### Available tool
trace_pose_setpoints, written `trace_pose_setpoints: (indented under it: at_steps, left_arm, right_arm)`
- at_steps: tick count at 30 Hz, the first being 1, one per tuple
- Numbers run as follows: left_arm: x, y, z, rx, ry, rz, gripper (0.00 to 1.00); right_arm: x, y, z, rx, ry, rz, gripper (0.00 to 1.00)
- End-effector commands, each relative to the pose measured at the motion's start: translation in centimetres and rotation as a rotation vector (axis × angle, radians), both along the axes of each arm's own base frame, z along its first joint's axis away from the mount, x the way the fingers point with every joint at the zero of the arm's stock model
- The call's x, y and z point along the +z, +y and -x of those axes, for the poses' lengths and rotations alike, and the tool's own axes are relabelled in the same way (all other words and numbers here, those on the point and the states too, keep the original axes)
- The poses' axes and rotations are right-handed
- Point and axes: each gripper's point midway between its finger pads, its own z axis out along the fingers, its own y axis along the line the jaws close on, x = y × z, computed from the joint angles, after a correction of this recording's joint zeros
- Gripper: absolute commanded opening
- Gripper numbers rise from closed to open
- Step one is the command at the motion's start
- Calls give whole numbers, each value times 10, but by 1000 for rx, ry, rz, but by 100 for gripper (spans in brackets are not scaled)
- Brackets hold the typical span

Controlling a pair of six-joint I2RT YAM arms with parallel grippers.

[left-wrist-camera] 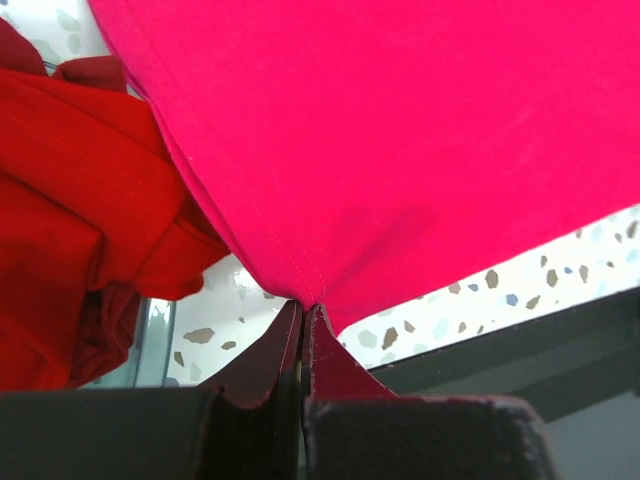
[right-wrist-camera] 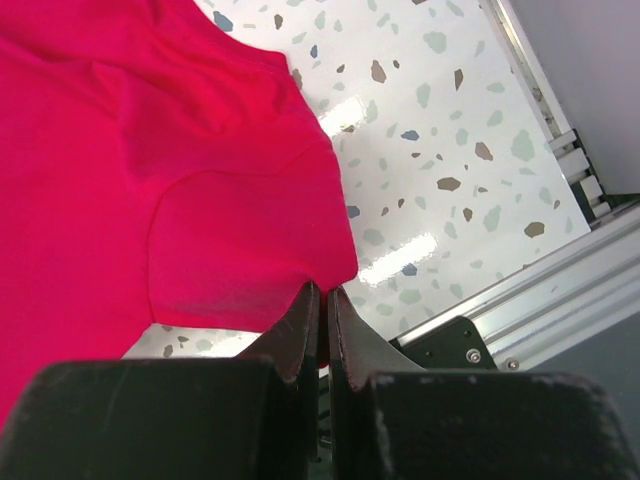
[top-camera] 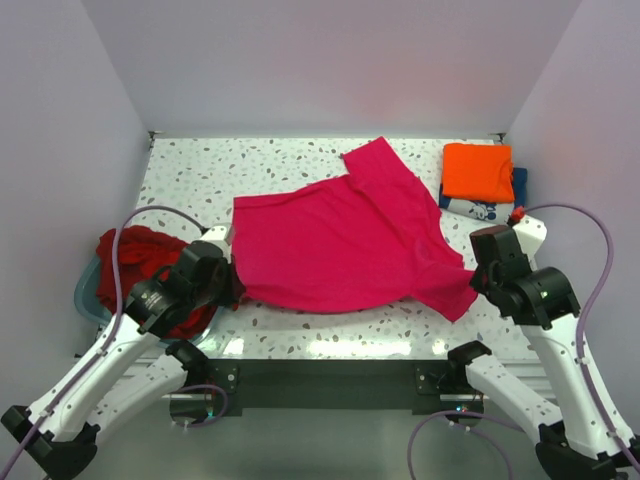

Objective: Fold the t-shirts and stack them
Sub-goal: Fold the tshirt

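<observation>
- left claw (left-wrist-camera: 303,305) was pressed together on a hem corner of the magenta-pink t-shirt (top-camera: 340,245); from its tips the cloth fanned out ahead and to its right.
- right claw (right-wrist-camera: 322,290) was pinched shut too, on the tip of the near sleeve, and the shirt spread ahead of it and to its left.
- you had the shirt's long axis, hem to shoulders, running from one claw across to the other, with the near edge strung between them and the rest lying on the table (top-camera: 200,170) beyond both.
- each claw held its own end, so neither was nearer the shirt. the far sleeve pointed away from both, a little closer to the right one.
- my reading is that a fold away from you would have needed both claws carrying that near edge forward in step, or the cloth would have skewed.
- dark red t-shirts (top-camera: 140,260) lay heaped just to the left of the left claw, in the pale blue tub (top-camera: 85,295).
- orange t-shirt (top-camera: 477,170) sat folded well ahead of the right claw, on top of the navy t-shirt (top-camera: 480,208).
</observation>
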Motion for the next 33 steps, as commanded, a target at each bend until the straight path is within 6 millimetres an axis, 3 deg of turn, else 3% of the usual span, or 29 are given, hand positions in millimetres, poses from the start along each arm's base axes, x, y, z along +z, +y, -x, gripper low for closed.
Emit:
trace_pose_setpoints:
  at_steps: [1,6,16,23,28,33]
  left_arm:
    - [12,-7,12,-20,2,91,0]
    - [19,-6,16,-37,3,88,0]
    - [38,-9,36,-91,-2,164,0]
    - [31,-9,43,-88,9,189,0]
    - [21,-17,31,-90,19,176,0]
    - [21,-22,7,-68,-12,145,0]
  right_arm:
    - [-4,-18,14,-21,79,105,0]
    - [5,-22,8,-35,74,144,0]
    - [-1,-20,6,-35,88,142,0]
    - [-4,-14,0,-4,111,129,0]
    - [-14,4,-26,68,166,121,0]
    - [-18,21,-60,131,188,124,0]
